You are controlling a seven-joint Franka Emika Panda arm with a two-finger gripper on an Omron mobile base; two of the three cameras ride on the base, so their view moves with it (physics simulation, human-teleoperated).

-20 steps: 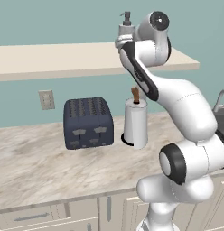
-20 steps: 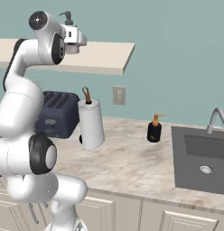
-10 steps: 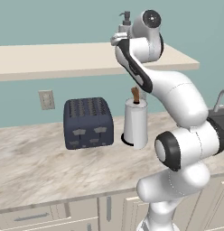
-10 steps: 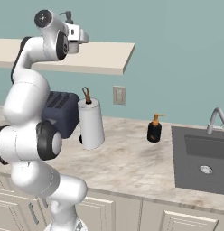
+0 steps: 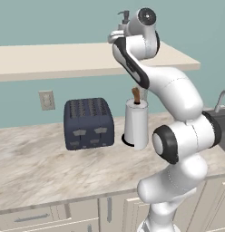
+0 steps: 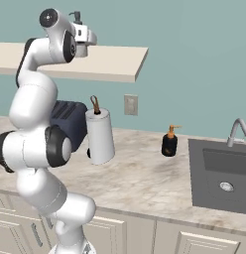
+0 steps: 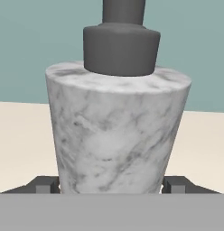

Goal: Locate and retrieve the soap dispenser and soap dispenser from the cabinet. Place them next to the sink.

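The grey marbled soap dispenser [image 7: 116,135] with a dark pump [image 5: 124,16] stands on the cream shelf board [image 5: 55,59], close up in the hand view. My gripper [image 7: 111,186] is at its base, a fingertip [image 7: 45,185] pressed against each side, shut on it. From the base views the hand [image 6: 85,37] reaches over the shelf [image 6: 110,62] to the dispenser [image 6: 75,17]. The squat black soap dispenser [image 6: 169,144] with an orange pump stands on the counter, just left of the sink [image 6: 219,173].
A white paper-towel roll [image 5: 136,122] with a brown peg and a dark blue toaster [image 5: 88,122] stand on the marbled counter below the shelf. A curved silver faucet [image 6: 236,131] rises behind the sink. Beige drawers [image 5: 55,217] run under the counter.
The arm's elbow swung over and the upper links straightened while the hand stayed at the shelf. The grey dispenser has moved back a little.
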